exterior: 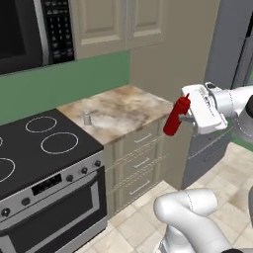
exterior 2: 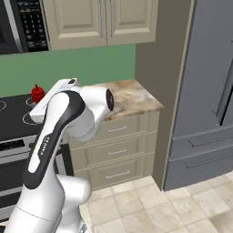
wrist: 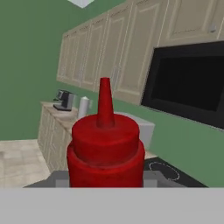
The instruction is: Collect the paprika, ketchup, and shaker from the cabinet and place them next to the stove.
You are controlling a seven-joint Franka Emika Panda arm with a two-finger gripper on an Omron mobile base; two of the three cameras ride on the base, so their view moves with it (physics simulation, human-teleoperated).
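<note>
ketchup: slim bright red squeeze bottle [exterior: 176, 117] carried in the air off the right end of the stove-side bench, tilted with its nozzle up and to the right; in the hand view [wrist: 105, 151] its cap and pointed nozzle sit directly ahead.
tool: [exterior: 187, 119] closed on the ketchup around the upper body, just below the cap.
handling, ketchup: judged light and smooth-walled, the plastic likely soft enough to dent and slip; a firm but modest pinch on the stiffer shoulder near the cap looks the safest place. Whether it is full cannot be told.
shaker: small pale grey cylinder [exterior: 87, 118] standing upright on the bench, just right of the stove.
handling, shaker: judged light, rigid and easy to tip; the bottle should come down beside it, not against it.
stove: black cooktop with white rings [exterior: 34, 148], nothing standing on the burners seen.
bench: marbled top [exterior: 126, 109] to the right of the stove, carrying the shaker, with bare room further right.
contents: none visible in either container.
</note>
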